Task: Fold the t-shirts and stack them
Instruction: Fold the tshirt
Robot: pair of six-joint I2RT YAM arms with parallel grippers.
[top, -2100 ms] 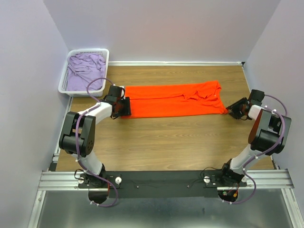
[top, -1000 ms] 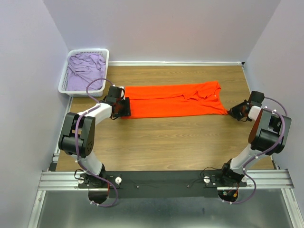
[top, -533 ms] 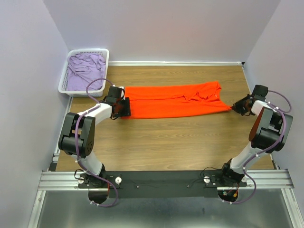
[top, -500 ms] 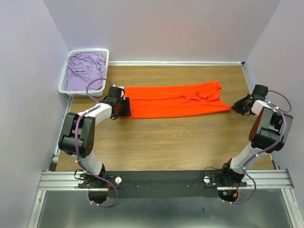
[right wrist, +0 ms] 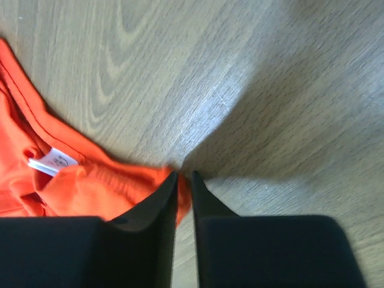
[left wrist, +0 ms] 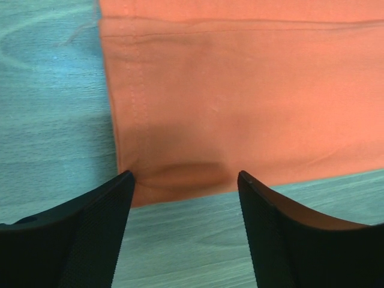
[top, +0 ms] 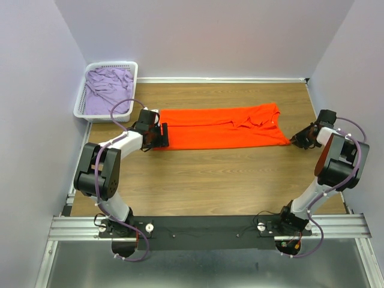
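Note:
The orange t-shirt [top: 222, 127] lies folded into a long strip across the table. My left gripper [top: 162, 137] sits at its left end. In the left wrist view it [left wrist: 185, 180] is open, and the shirt's near-left corner [left wrist: 162, 174] lies on the wood just ahead of the fingertips, not pinched. My right gripper [top: 297, 141] is at the strip's right corner. In the right wrist view its jaws [right wrist: 185, 177] stand a thin slit apart with the orange corner [right wrist: 90, 189] loose between them. The lilac t-shirt [top: 108, 89] lies crumpled in the basket.
The white lattice basket [top: 114, 64] stands at the back left against the wall. Pale walls close in the wooden table [top: 210, 180] on the left, back and right. A black rail carries both arm bases along the near edge.
My right gripper tugged the shirt's right corner outward, and its jaws have narrowed. My left gripper's jaws have spread wider at the left end.

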